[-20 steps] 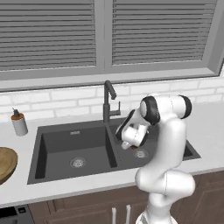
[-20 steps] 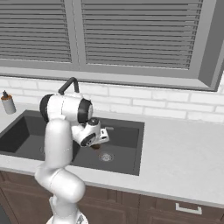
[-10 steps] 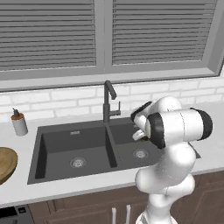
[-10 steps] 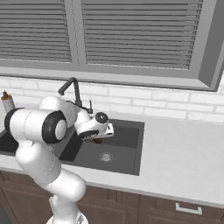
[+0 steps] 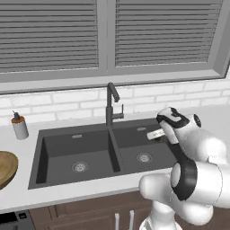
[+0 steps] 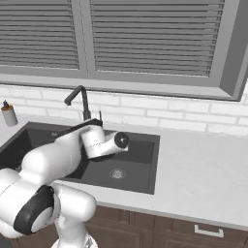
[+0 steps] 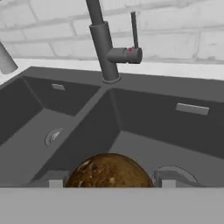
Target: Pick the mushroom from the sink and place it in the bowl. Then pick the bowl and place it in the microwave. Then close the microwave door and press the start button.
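Note:
The mushroom (image 7: 109, 170), a brown rounded lump, sits between my two fingertips at the bottom of the hand view. My gripper (image 7: 111, 183) is shut on it, held above the right basin of the dark grey sink (image 5: 76, 150) and facing the black faucet (image 7: 103, 43). In the left base view the gripper (image 5: 155, 134) hangs over the right basin's far right side. The wooden bowl (image 5: 4, 168) rests on the counter at the far left edge. The microwave and its door are out of view.
The faucet (image 5: 111, 105) rises behind the divider between the basins. A soap dispenser (image 5: 19, 126) stands on the counter left of the sink. White brick wall and a shuttered window lie behind. Pale counter (image 6: 203, 169) stretches to the right of the sink (image 6: 140, 155).
The hand has risen out of the right basin and swung right and up, turning to face the faucet, with the mushroom still between the fingers.

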Controlling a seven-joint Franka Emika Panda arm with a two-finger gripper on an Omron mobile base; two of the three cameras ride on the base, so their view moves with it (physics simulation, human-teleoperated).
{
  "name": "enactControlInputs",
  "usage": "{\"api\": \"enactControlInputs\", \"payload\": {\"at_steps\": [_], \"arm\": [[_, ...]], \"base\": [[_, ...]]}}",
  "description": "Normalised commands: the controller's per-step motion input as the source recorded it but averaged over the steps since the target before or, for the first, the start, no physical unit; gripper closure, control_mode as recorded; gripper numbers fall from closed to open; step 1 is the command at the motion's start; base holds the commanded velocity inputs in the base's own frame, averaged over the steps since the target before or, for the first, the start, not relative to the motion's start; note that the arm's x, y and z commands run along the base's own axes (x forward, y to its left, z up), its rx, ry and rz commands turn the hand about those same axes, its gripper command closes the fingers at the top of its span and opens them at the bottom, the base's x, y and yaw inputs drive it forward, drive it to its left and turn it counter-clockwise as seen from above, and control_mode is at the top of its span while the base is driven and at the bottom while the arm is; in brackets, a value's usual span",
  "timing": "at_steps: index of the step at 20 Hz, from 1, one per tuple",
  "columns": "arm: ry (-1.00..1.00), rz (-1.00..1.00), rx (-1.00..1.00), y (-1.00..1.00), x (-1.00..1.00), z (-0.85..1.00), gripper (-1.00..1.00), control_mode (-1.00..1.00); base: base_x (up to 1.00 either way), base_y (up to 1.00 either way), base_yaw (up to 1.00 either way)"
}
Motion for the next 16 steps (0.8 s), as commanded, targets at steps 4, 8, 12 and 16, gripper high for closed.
{"api": "enactControlInputs", "payload": {"at_steps": [4, 8, 12, 16], "arm": [[0.01, 0.05, 0.25, 0.15, -0.48, 1.00, 1.00, -1.00], [0.11, 0.11, 0.19, 0.24, -0.49, 1.00, 1.00, -1.00], [0.18, 0.10, 0.12, 0.53, -0.37, 0.95, 1.00, -1.00], [0.06, 0.08, -0.02, 0.95, -0.57, 0.36, 1.00, -1.00]], "base": [[0.00, 0.00, 0.00], [0.00, 0.00, 0.00], [0.00, 0.00, 0.00], [0.00, 0.00, 0.00]]}}
